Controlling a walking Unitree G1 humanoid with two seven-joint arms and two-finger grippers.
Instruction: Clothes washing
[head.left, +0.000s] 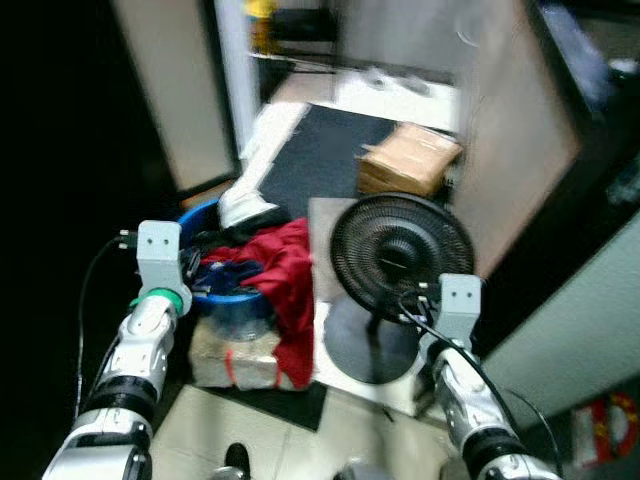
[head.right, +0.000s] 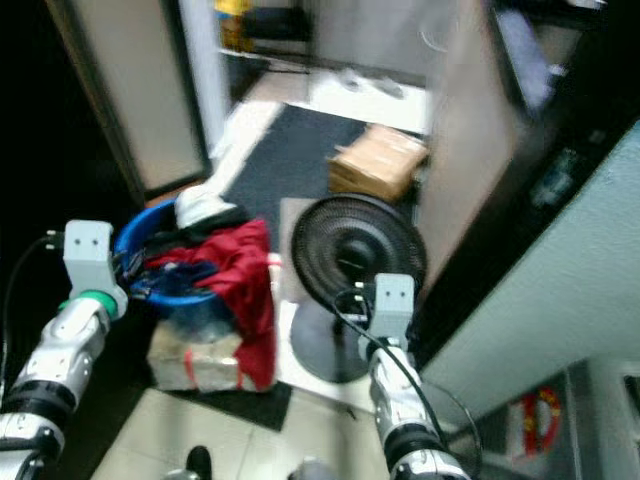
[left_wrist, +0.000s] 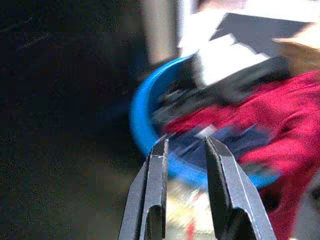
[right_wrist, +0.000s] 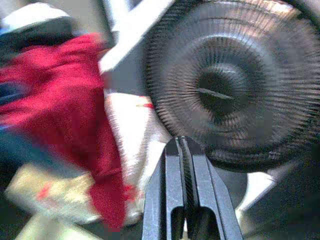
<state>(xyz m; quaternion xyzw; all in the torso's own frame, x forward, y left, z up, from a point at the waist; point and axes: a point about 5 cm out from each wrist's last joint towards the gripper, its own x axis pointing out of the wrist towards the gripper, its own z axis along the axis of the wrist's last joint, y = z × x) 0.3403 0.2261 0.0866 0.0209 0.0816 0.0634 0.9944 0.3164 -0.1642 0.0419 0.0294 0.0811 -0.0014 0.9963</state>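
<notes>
Left tool (left_wrist: 185, 150) parted — right tool (right_wrist: 184, 145) closed

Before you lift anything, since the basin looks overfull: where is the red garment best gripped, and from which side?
Grip the red garment at the bunched fold on top of the blue basin, coming from above with the left gripper, which is open and nearest. That mound stands proud of the rim, while the hanging end lies close to the fan. The right gripper is shut.

A cramped home hallway: a blue laundry basin (head.left: 200, 222) heaped with red cloth (head.left: 285, 270) sits beside a black fan (head.left: 400, 245), a cardboard box (head.left: 410, 160) and a dark mat (head.left: 320, 150) on the tiled floor (head.left: 230, 430).
</notes>
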